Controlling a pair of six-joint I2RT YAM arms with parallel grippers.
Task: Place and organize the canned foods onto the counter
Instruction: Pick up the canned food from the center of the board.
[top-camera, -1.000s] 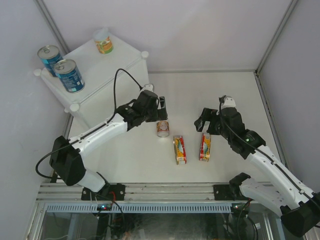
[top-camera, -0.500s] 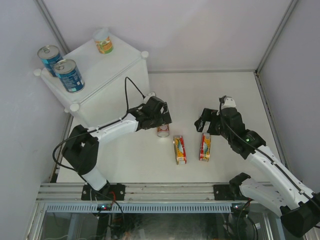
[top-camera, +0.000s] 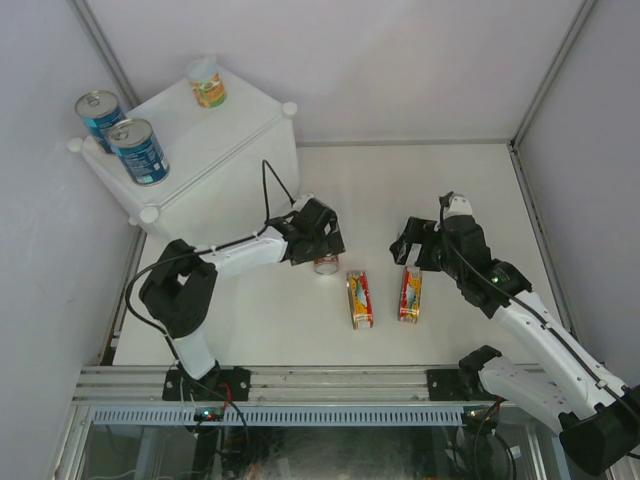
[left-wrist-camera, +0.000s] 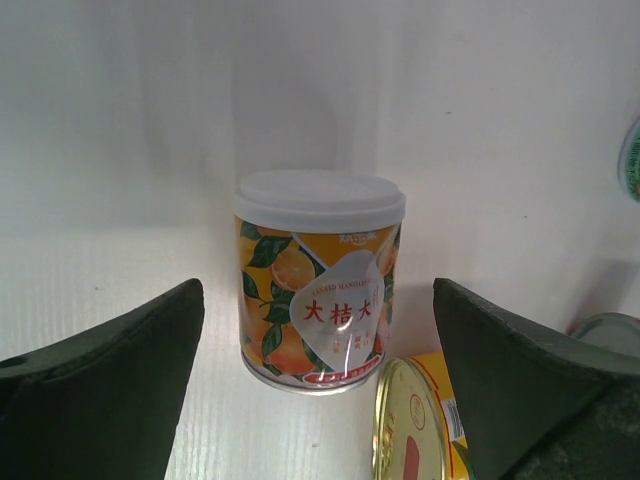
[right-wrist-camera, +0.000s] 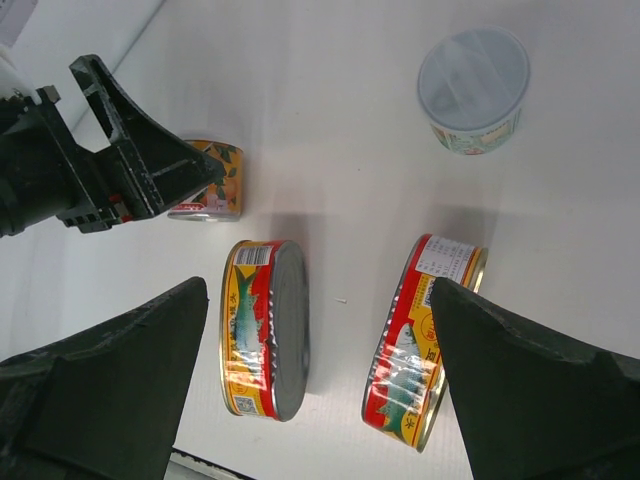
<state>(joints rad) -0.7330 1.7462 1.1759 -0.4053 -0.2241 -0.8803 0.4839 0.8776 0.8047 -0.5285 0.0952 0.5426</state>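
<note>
Found the left gripper (left-wrist-camera: 316, 288) open wide and holding nothing, down low by the flat white tabletop (top-camera: 450, 190). Saw a small round can with orange fruit on its label and a white lid (top-camera: 326, 264) lying on its side just in front of that gripper, in line with the gap between its two dark fingers (left-wrist-camera: 110, 390), with some room on each side.

Saw the right gripper (right-wrist-camera: 320, 290) open wide too, holding nothing, hanging above the tabletop. Spotted two flat oval red-and-yellow fish tins below it, both lying on their thin edges, side by side but apart. Found the left tin (right-wrist-camera: 262, 335) near the orange-fruit can and the right tin (right-wrist-camera: 420, 345) further to the right. Spotted a short round can with a see-through lid and a green label (right-wrist-camera: 473, 90) standing up on the tabletop, past the right tin.

Looked to the far left corner and found the big white plastic box with round knobs at its corners (top-camera: 225, 165). Counted three cans on top of it. Saw a tall blue can with a silver top (top-camera: 99, 115) and a second tall blue can (top-camera: 138, 150) just beside it, near the left edge. Saw a small short can with a pale lid (top-camera: 206, 82) alone at the far corner, well apart from the blue pair.
</note>
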